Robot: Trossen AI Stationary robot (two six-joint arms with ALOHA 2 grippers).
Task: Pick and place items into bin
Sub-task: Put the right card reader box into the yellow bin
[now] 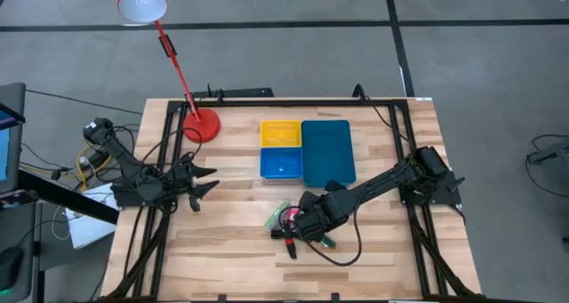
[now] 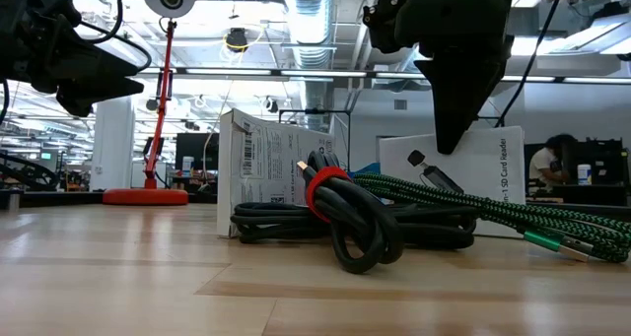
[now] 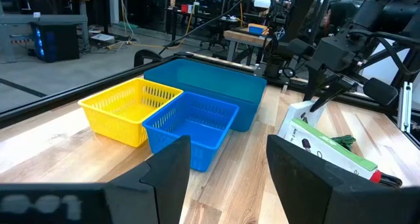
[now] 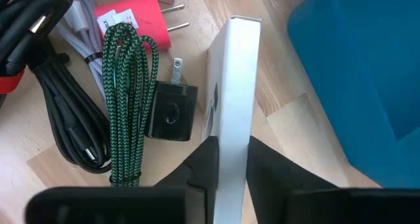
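The bin stands mid-table: a teal tray joined by a yellow and a blue compartment. Just near of it lies the pile of items: a green braided cord, a black cable with a red band, a black plug, a pink piece and a barcoded white box. My right gripper is shut on a white flat box that stands on edge beside the teal tray. My left gripper waits open at the table's left. My right gripper pinches the white flat box by its two broad faces, one finger on each side. The fingers come down steeply from above onto its upper edge. The box stands upright on its narrow side; the cords hide its lower edge in the low view.
A red desk lamp has its base at the table's far left, its head out beyond the far edge. A black frame runs around the table top. Bare wood lies near of the pile and between the arms.
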